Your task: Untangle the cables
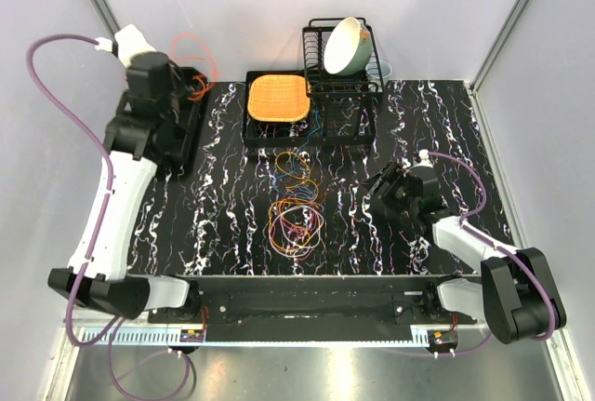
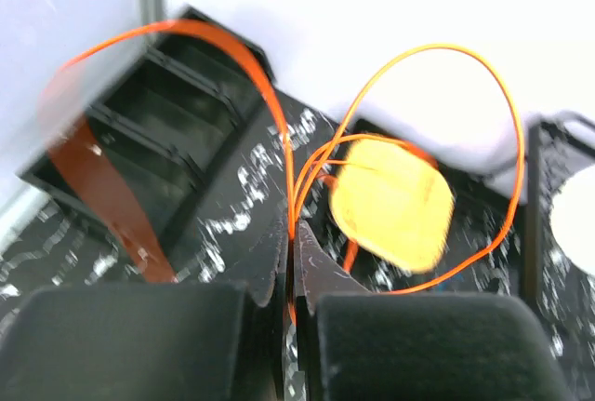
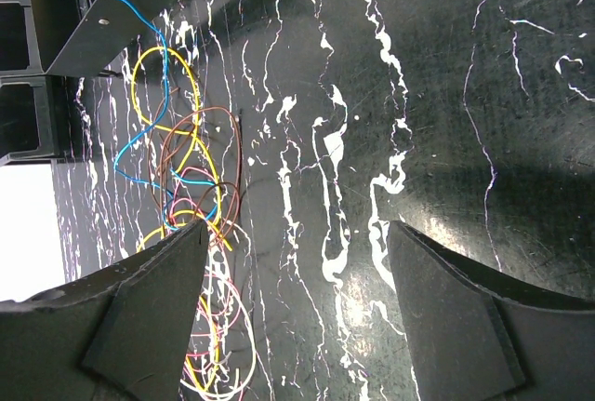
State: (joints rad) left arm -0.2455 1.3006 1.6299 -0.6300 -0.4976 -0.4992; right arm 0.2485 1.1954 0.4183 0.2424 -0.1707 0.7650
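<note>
A tangle of thin cables (image 1: 296,217) in orange, yellow, red, blue and purple lies on the black marbled table (image 1: 223,224) at the centre. It also shows at the left of the right wrist view (image 3: 191,196). My left gripper (image 1: 192,85) is raised at the far left, shut on an orange cable loop (image 2: 423,122), which stands up above the fingers and shows against the back wall (image 1: 191,47). My right gripper (image 3: 296,233) is open and empty, low over the table to the right of the tangle (image 1: 383,187).
A black compartment tray (image 1: 186,117) lies under the left gripper. A black tray with an orange mat (image 1: 277,97) sits at the back centre. A dish rack (image 1: 344,75) with a cream bowl (image 1: 346,45) stands beside it.
</note>
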